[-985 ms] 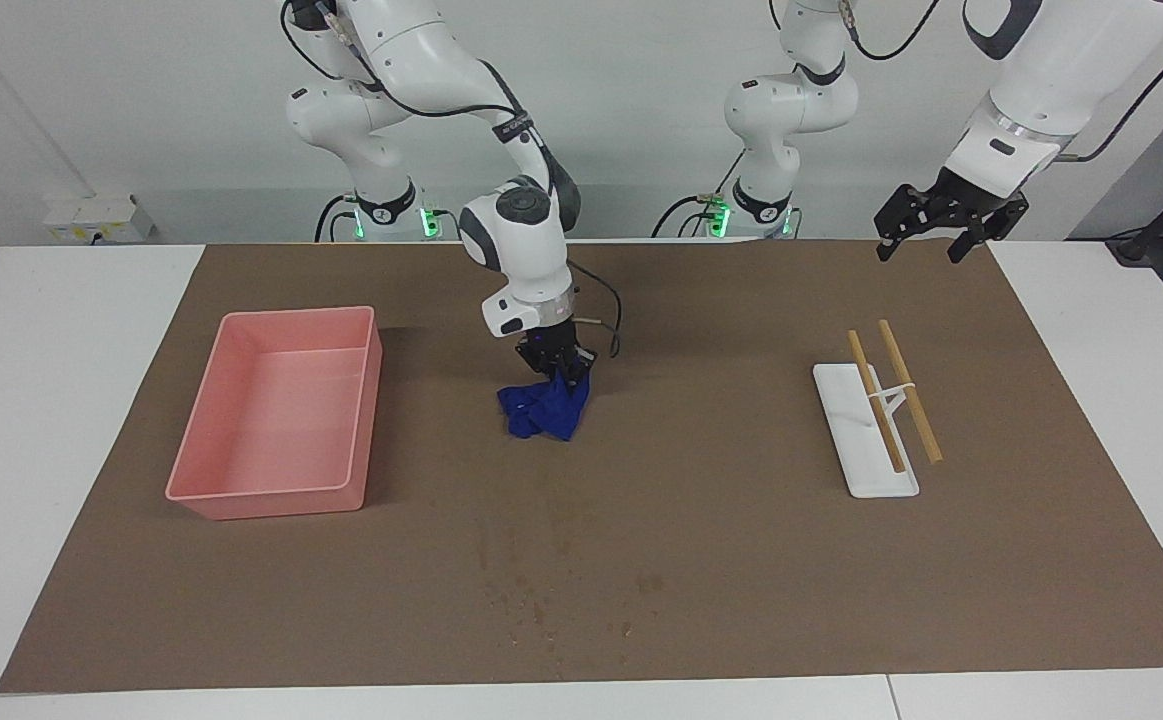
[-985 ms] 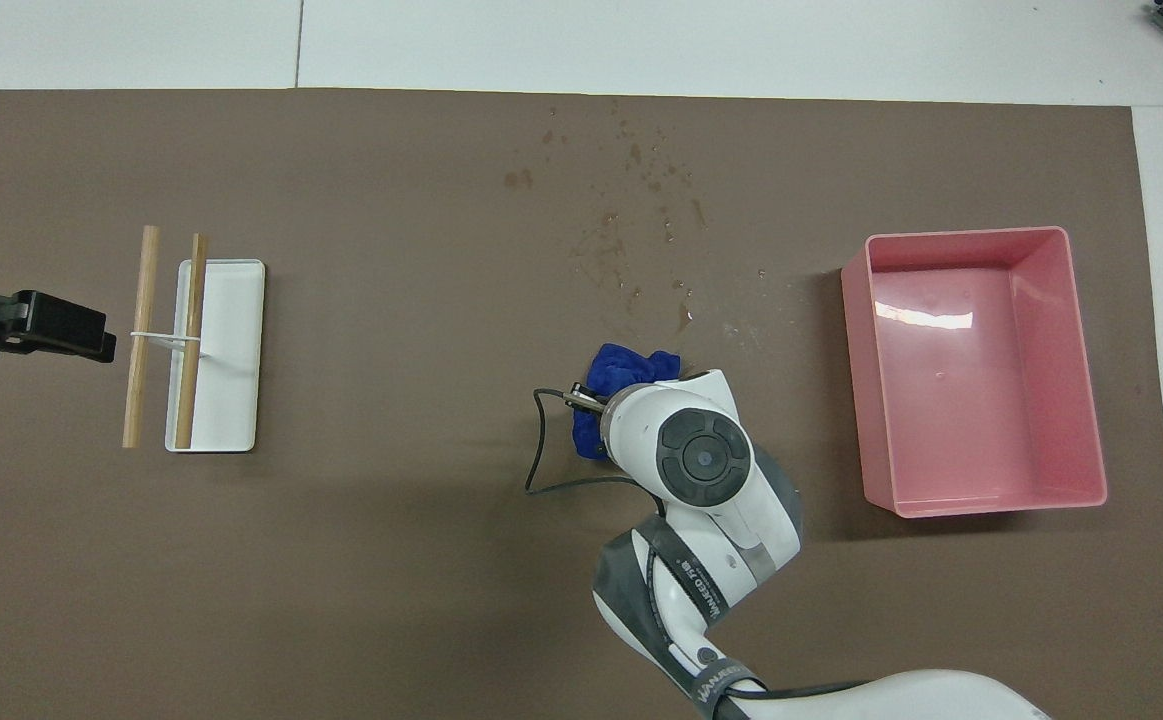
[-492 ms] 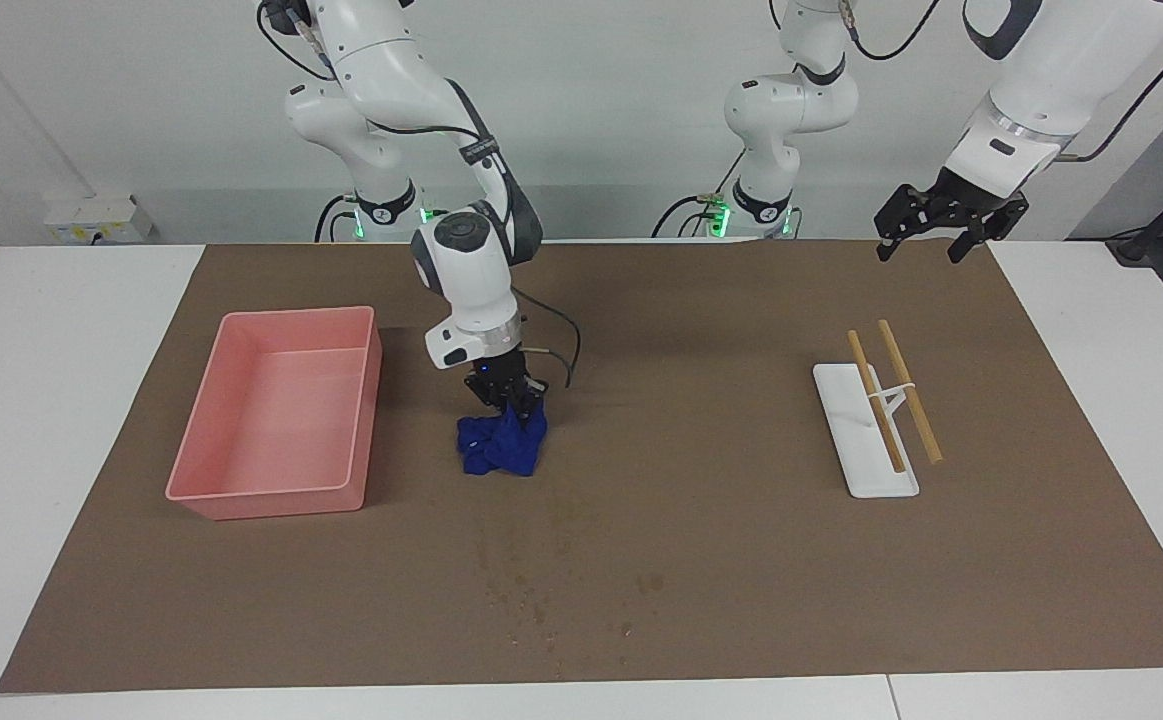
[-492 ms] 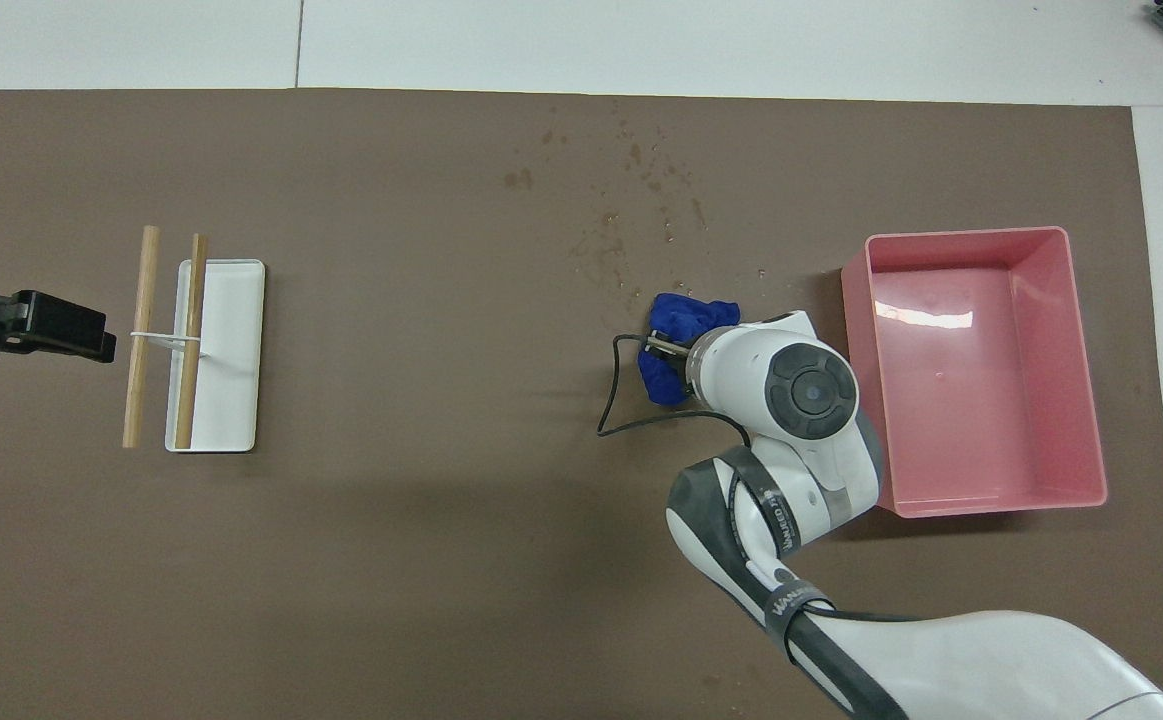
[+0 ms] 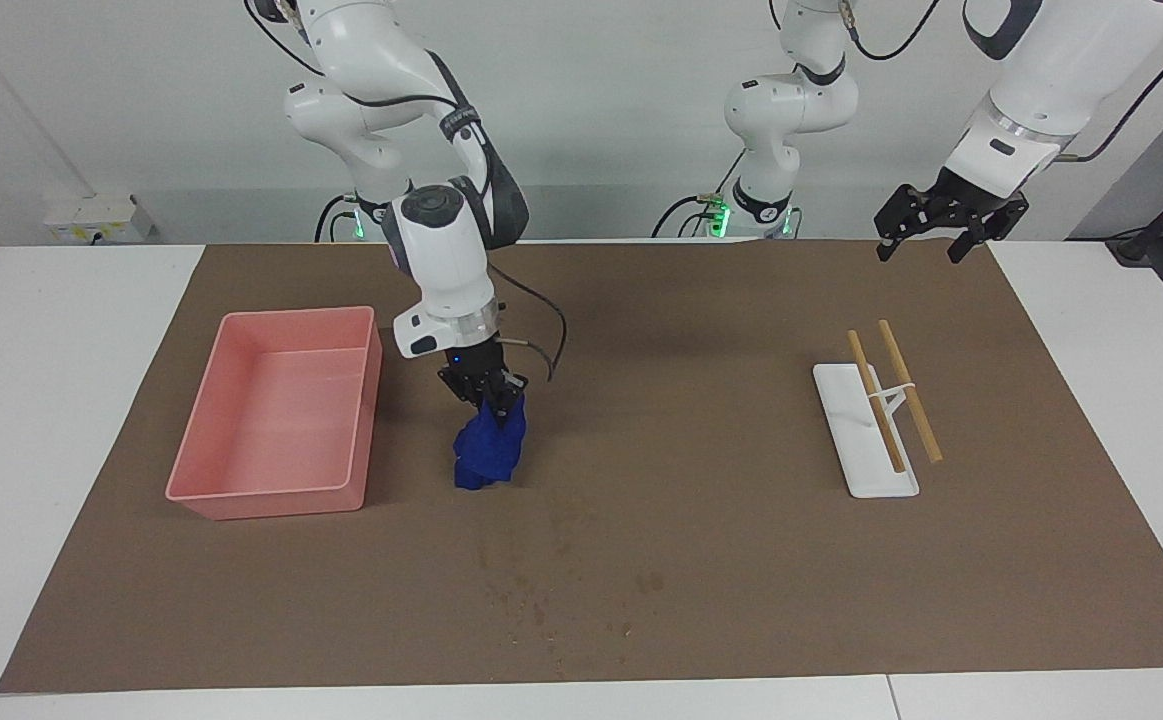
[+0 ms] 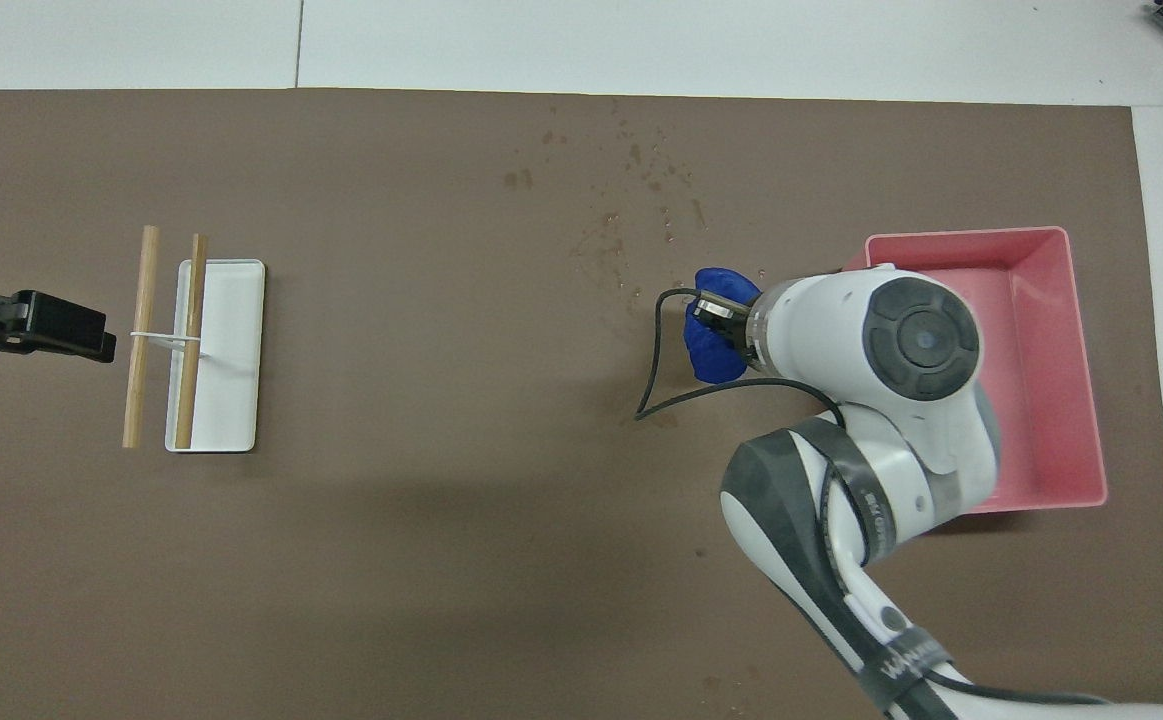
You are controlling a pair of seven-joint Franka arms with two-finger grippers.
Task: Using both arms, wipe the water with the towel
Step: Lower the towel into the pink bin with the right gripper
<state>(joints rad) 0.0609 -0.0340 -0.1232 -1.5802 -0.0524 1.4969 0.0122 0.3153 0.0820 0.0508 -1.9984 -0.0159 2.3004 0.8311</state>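
Right gripper [image 5: 493, 398], clamped shut on towel [image 5: 486, 455], has carried it across brown mat [image 5: 701, 560] toward pink tray [image 5: 196, 492]; towel now bunched, hanging beside tray, lower end at mat. Water spots [image 5: 541, 600] remain, farther from robots. Judgement: wiping unfinished. Left gripper [image 5: 944, 225] waits, jaws wide, empty, above mat edge.

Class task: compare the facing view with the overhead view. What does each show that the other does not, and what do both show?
Facing only: both arm bases.

Overhead only: the pink tray partly covered by the right arm.

Both: water spots, the towel in the right gripper, white tray with wooden sticks, and the waiting left gripper, open.
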